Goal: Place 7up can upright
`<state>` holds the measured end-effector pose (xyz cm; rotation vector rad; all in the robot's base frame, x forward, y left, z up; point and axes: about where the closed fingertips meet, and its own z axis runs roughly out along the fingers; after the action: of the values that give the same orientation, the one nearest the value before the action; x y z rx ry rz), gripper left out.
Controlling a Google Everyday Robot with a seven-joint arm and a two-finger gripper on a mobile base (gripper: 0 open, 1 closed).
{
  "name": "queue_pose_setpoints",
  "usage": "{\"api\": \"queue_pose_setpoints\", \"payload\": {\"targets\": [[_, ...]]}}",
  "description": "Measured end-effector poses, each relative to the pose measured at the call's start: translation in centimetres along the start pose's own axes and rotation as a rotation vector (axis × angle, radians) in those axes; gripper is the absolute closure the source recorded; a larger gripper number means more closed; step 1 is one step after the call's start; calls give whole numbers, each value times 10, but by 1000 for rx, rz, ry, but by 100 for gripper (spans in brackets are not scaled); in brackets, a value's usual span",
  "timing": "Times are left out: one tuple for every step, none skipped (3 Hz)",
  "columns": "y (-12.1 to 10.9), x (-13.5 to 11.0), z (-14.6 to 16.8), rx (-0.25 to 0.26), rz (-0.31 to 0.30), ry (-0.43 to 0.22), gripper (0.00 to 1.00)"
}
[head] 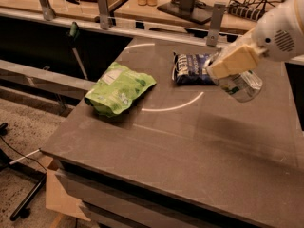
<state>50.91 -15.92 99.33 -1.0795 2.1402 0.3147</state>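
Note:
The 7up can point(241, 85) is silver-white with green marks. It hangs tilted on its side in the air above the right part of the dark table point(161, 151). My gripper point(228, 74) is at the right of the camera view, shut on the can. One cream-coloured finger point(235, 61) lies over the can's upper side; the other finger is hidden behind the can. The white arm runs off the right edge. The can's shadow falls on the table below it.
A green chip bag point(118, 89) lies on the table's left part. A dark blue snack bag point(192, 68) lies at the back, just left of the gripper. A railing with posts point(102, 8) runs behind the table. The table's front and left edges drop to the floor.

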Motion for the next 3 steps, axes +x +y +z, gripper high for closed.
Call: {"api": "queue_pose_setpoints", "payload": {"targets": [[-17, 16, 2, -42, 24, -199, 100], [-5, 25, 11, -131, 75, -392, 100], [24, 12, 17, -276, 147, -575, 100]]}}
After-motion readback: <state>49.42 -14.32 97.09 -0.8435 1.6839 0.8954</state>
